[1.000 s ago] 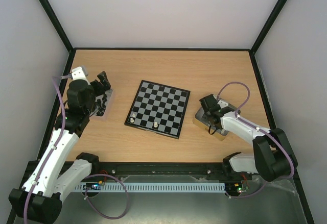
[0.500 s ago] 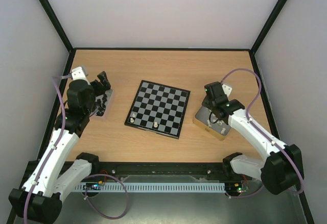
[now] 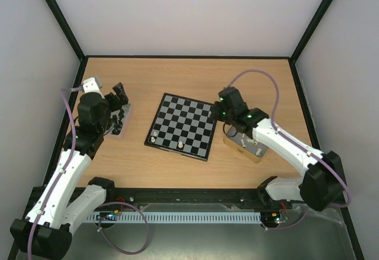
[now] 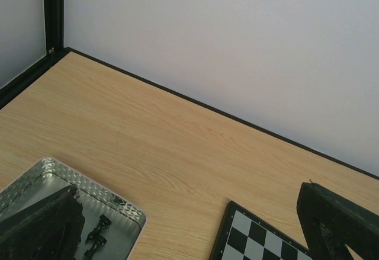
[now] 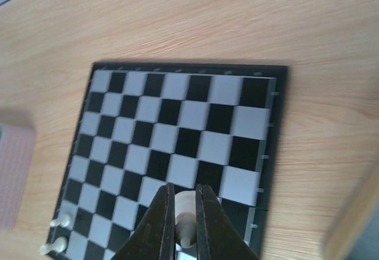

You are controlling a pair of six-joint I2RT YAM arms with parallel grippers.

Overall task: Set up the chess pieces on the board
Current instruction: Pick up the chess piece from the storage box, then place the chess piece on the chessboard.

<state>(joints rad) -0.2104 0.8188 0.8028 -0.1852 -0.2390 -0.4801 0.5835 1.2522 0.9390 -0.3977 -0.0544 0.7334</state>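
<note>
The board (image 3: 183, 127) lies mid-table with two cream-white chess pieces (image 3: 154, 134) (image 3: 180, 144) on its near row. My right gripper (image 3: 217, 113) hovers over the board's right edge. In the right wrist view the right gripper (image 5: 183, 190) is shut on a cream-white piece (image 5: 185, 211) above the board (image 5: 177, 124). My left gripper (image 3: 118, 107) stands open over the left tin (image 3: 121, 131). In the left wrist view its fingers (image 4: 41, 224) are far apart with nothing between them, and black pieces (image 4: 98, 231) lie in the tin (image 4: 112, 204).
A second metal tin (image 3: 256, 153) with white pieces sits right of the board, under the right arm. Black frame rails and pale walls close in the table on three sides. The board's corner (image 4: 254, 236) shows in the left wrist view.
The right arm rose from the right tin and swung left to the board's right edge, carrying the white piece. The left arm has not moved.
</note>
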